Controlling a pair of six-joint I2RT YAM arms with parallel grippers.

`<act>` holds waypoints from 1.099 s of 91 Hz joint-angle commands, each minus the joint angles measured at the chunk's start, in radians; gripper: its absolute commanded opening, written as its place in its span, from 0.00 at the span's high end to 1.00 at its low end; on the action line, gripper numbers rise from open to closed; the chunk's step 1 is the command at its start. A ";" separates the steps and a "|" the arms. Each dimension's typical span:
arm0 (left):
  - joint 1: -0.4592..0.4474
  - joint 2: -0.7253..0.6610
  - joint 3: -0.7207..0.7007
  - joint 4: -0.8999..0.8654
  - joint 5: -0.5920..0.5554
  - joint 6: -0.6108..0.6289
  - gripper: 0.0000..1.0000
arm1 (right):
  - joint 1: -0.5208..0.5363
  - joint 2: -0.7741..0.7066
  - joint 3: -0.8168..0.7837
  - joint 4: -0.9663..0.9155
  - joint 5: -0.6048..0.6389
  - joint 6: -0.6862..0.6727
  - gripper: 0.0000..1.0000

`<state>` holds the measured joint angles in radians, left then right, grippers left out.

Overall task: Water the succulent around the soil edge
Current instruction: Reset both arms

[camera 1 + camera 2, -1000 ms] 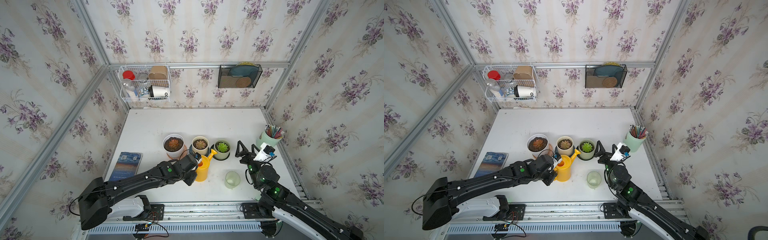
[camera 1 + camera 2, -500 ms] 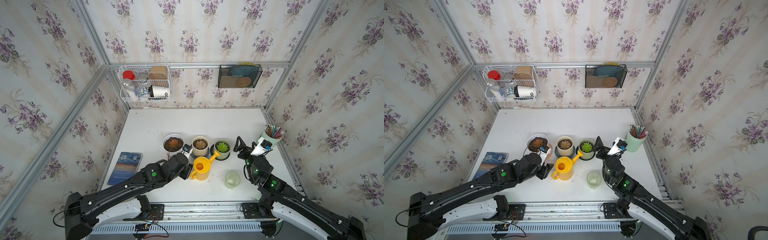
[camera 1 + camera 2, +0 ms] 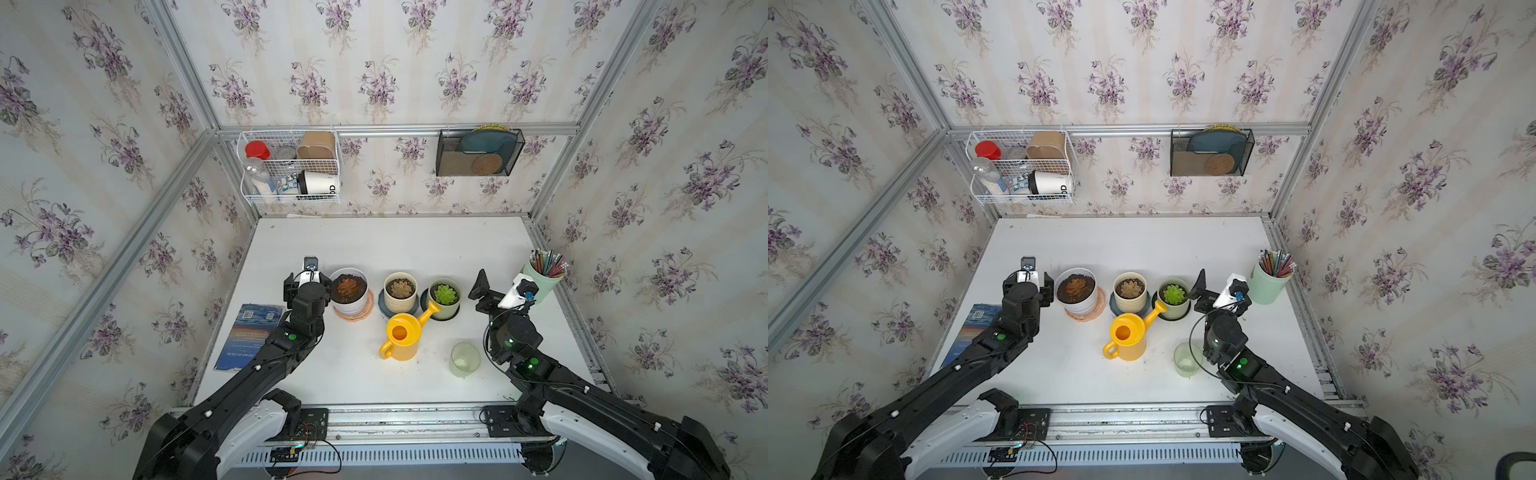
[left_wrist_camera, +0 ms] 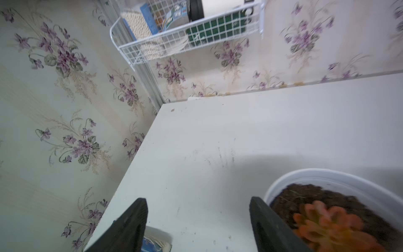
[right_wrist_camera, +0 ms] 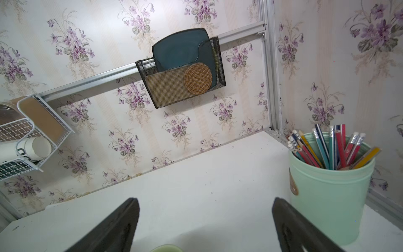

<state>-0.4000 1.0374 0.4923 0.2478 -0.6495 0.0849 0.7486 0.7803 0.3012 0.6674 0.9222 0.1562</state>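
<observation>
Yellow watering can [image 3: 401, 336] stands free on the table [image 3: 395, 245], spout toward the green pot [image 3: 431, 291] holding a green succulent [image 3: 445, 294]. Mint cup [image 3: 540, 289] holds pencils [image 3: 547, 262]. Left gripper [image 4: 197, 200] and right gripper [image 5: 206, 199] are both spread wide, empty.

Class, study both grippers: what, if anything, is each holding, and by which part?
Nothing is held. The left gripper and right gripper both stand open and empty; the yellow watering can stands on the table, clear of both.
</observation>
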 commanded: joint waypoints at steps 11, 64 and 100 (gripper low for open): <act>0.127 0.272 -0.068 0.472 0.083 0.060 0.23 | -0.066 0.039 0.010 0.078 -0.081 -0.035 0.00; 0.343 0.492 -0.096 0.607 0.474 -0.044 0.24 | -0.350 0.171 0.000 0.090 -0.259 -0.044 0.00; 0.352 0.510 -0.101 0.648 0.485 -0.042 0.14 | -0.559 0.614 -0.099 0.540 -0.453 -0.178 0.00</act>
<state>-0.0494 1.5452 0.3866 0.8848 -0.1837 0.0502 0.2432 1.3254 0.2272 0.9688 0.5568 0.0010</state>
